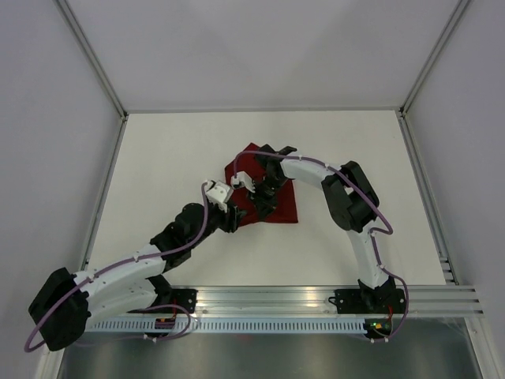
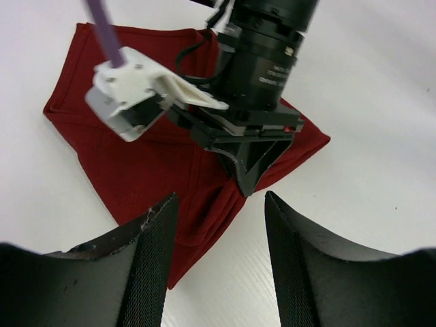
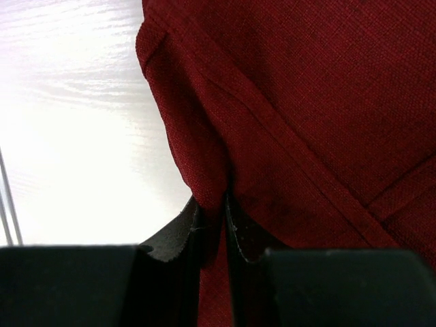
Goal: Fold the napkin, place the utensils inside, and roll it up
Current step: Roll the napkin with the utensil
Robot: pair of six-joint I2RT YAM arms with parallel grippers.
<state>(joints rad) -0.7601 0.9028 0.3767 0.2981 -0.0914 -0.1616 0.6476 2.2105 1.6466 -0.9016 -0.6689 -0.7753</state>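
Observation:
The dark red napkin lies partly folded and bunched at the middle of the white table. My right gripper reaches down from the far side and is shut on a pinched fold at the napkin's near edge. The right wrist view shows the cloth squeezed between its jaws. My left gripper is open and empty just left of that spot. In the left wrist view its gripper is open over the napkin's corner and the bare table, facing the right gripper. No utensils are in view.
The white table is walled by grey panels on the left, right and back. An aluminium rail with the arm bases runs along the near edge. The right arm's elbow stands to the right of the napkin.

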